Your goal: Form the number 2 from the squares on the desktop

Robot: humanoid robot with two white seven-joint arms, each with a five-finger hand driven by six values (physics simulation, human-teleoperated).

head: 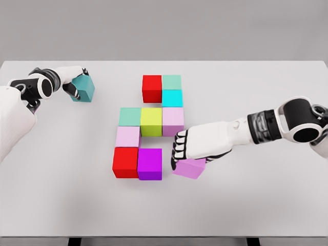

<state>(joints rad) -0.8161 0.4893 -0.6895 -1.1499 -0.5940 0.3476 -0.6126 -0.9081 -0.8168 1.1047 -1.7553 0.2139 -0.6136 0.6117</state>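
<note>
Currently right hand (190, 148) sits palm-down on a pink block (188, 168), fingers curled over its top and gripping it; block is tilted, just right of the purple block (149, 163) with a small gap, and its upper part is hidden under the hand. Left hand (72, 82) is clamped on a teal block (84, 88), well left of the purple block's cluster; its fingers are mostly hidden. Cluster (151, 122) on the white table (246, 205): red, green, cyan on top, three across the middle, red and purple at the bottom.
</note>
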